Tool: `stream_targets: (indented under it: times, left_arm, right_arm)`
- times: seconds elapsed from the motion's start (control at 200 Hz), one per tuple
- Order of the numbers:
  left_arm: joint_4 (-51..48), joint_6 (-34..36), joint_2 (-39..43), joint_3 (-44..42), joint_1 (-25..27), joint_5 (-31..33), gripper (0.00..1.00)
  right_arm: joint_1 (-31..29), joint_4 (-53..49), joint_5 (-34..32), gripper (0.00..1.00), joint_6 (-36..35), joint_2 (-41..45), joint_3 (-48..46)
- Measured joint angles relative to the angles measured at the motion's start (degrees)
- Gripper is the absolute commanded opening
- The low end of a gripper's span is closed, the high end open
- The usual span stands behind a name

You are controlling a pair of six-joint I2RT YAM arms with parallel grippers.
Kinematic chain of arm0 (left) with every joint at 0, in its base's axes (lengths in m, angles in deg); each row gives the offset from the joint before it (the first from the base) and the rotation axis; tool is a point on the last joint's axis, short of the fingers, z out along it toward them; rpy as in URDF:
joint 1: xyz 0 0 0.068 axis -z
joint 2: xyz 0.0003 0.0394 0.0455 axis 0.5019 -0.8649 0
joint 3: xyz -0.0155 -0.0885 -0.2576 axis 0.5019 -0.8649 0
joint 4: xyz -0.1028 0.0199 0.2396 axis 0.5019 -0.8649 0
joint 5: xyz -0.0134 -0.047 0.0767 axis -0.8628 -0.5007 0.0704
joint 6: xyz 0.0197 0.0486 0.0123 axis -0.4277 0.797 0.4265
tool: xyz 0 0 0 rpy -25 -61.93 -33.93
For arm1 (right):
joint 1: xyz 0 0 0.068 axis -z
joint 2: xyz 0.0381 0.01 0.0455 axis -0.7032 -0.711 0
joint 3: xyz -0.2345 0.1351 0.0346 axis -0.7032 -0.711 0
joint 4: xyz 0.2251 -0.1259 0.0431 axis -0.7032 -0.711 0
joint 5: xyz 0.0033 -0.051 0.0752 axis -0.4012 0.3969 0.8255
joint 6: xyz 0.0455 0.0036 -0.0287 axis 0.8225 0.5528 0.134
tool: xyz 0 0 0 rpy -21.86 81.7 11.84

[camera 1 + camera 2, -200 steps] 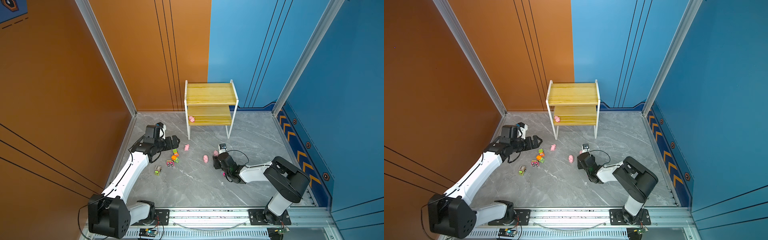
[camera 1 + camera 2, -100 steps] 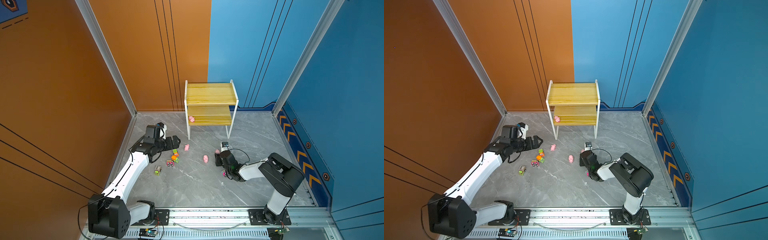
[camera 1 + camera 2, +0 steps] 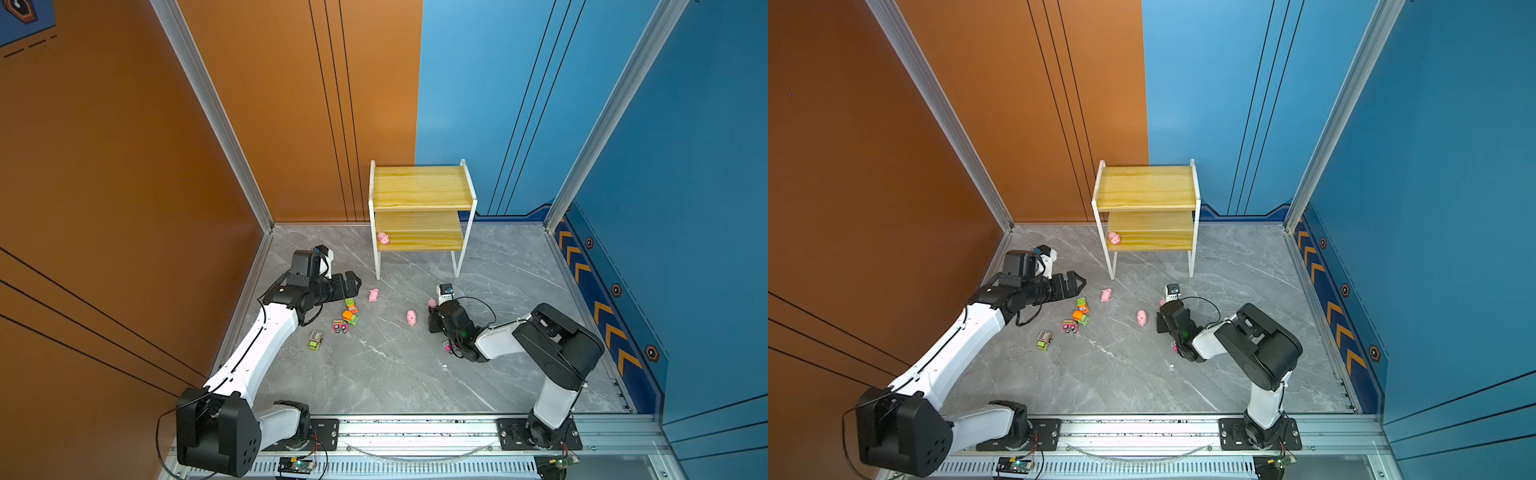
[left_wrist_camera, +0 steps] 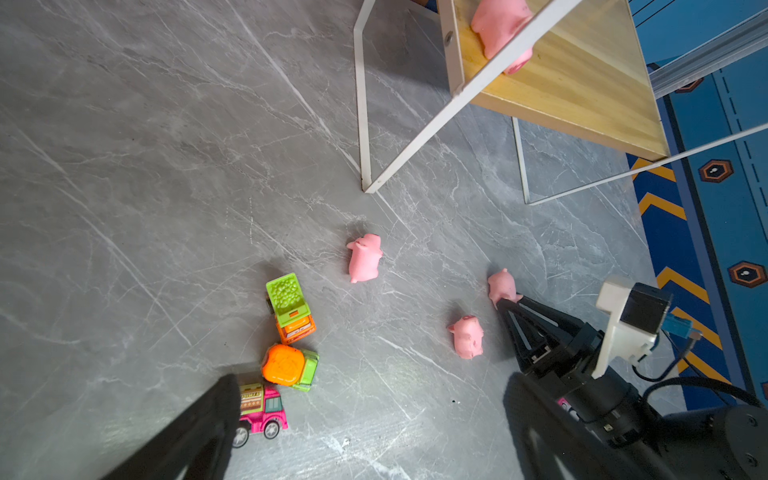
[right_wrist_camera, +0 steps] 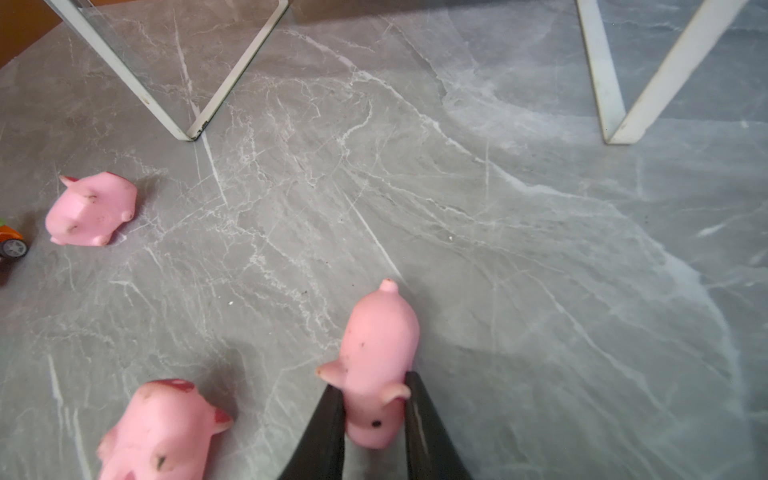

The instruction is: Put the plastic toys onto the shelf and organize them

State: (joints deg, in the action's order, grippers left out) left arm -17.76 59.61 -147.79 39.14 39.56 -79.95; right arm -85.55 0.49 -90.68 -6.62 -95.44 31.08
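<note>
The shelf stands at the back, with one pink pig on its lower board. My right gripper is down at the floor, shut on the head of another pig, whose tail points away. In a top view this pig shows just beyond the black fingers. Two more pigs lie on the floor to its left. My left gripper hangs open above a cluster of toy trucks; the pink truck sits beside one finger, untouched.
A green-and-tan truck lies apart, nearer the front left. A small pink toy peeks out under the right arm's wrist. The shelf's white legs stand just beyond the held pig. Orange and blue walls enclose the grey marble floor.
The right gripper's jaws have closed onto the pig and the arm has shifted a little. The left arm and the other toys have not moved.
</note>
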Motion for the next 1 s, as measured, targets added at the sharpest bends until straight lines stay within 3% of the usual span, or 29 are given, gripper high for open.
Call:
stream_targets:
  times: [0.265, 0.536, 1.001]
  left_arm:
    - [0.0, 0.0, -0.2, 0.0, 0.0, -0.02, 1.0]
    - [0.0, 0.0, -0.2, 0.0, 0.0, -0.02, 1.0]
    - [0.0, 0.0, -0.2, 0.0, 0.0, -0.02, 1.0]
  right_arm:
    - [3.23, -1.01, 3.26, 0.17, -1.6, 4.59, -0.07]
    - [4.44, -7.8, 12.24, 0.17, -5.03, 13.07, 0.42]
    - [4.04, -19.41, 21.16, 0.17, -11.26, 14.84, 15.45]
